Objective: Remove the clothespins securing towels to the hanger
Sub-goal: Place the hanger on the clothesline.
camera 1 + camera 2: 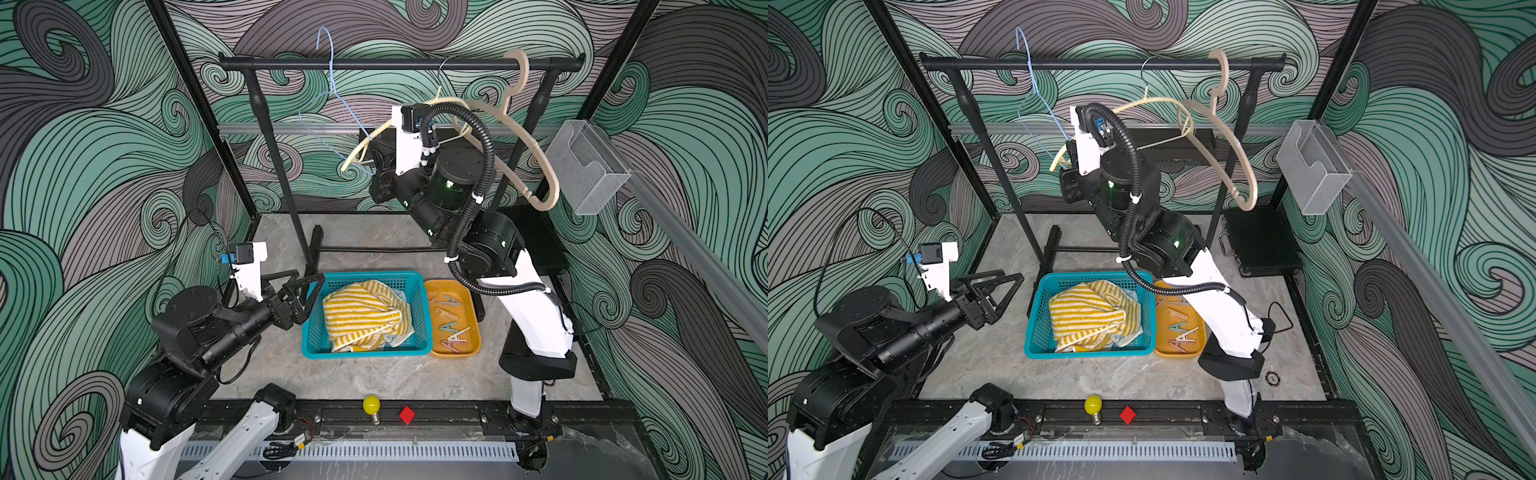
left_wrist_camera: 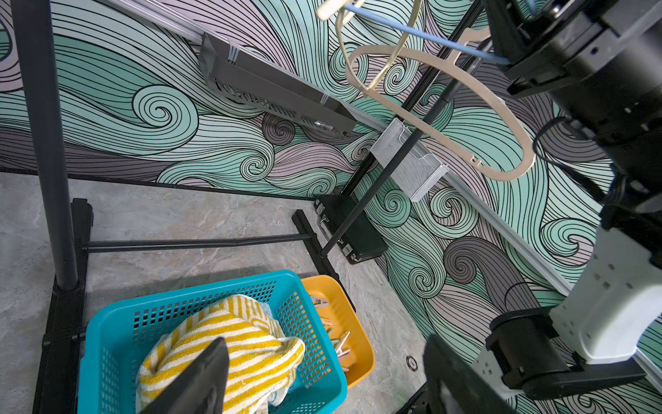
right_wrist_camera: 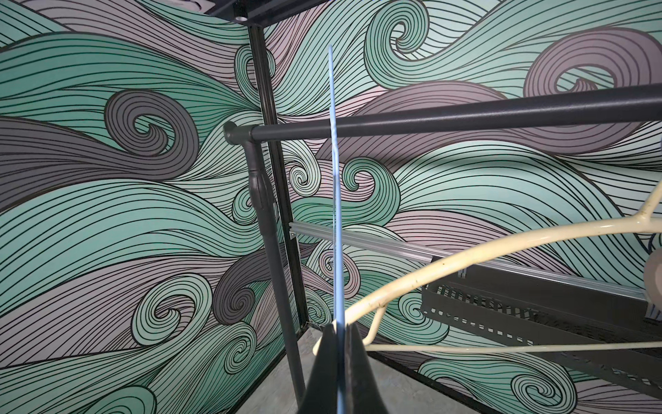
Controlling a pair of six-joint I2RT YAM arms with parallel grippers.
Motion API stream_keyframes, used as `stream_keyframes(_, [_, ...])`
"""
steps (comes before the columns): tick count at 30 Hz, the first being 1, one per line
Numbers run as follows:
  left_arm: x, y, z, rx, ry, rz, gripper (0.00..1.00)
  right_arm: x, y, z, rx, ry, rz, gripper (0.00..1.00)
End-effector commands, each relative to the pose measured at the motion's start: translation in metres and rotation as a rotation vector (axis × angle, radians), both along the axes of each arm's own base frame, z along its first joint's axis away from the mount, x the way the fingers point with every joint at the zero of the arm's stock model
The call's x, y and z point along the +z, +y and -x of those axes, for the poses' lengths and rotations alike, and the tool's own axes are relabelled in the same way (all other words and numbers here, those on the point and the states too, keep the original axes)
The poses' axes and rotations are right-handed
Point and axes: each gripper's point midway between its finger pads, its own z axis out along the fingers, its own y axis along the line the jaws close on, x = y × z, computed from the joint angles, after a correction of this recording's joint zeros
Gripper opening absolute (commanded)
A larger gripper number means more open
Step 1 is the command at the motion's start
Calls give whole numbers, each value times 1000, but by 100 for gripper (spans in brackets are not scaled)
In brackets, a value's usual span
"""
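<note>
The black rack fills the back of the cell, and its rail is where the hangers belong. The right arm reaches up to it. The right gripper is clenched on the thin wire of the blue hanger, low on its frame. The hook appears to stand above the rail rather than resting on it, so I'd guess the arm alone is carrying the hanger. The left gripper is held well above the table, to the left of the teal basket, with its jaws spread wide and nothing between them, seemingly just parked out of the way.

The basket sits below and just in front of the rail, a sensible spot for cloth to drop into. The yellow-and-white striped towel lies crumpled on top, with a pale blue edge showing beneath it. I can't make out a third cloth. The orange tray touches the basket's side and keeps the pegs apart from the towels.

A cream hanger and a beige one hang bare on the rail. The clothespins, pale pink, white and mint, all lie loose in the tray. I see none on any hanger, so the unpegging looks finished.
</note>
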Motion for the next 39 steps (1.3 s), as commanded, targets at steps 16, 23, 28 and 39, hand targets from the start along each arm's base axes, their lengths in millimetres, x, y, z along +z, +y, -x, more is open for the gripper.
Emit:
stream_keyframes(16, [1,-2,0,-11,-8,19,83,-29,14,-2,56,77,65,1])
stream_keyframes(23, [-3,2,-2,15,-4,8,83,-40,20,15,168,121,92,40])
stream_keyframes(28, [-6,2,-7,30,7,1,83,-45,15,28,217,151,92,66])
stream_keyframes(39, [-52,23,-37,198,104,-130,82,-101,-23,86,396,225,153,72])
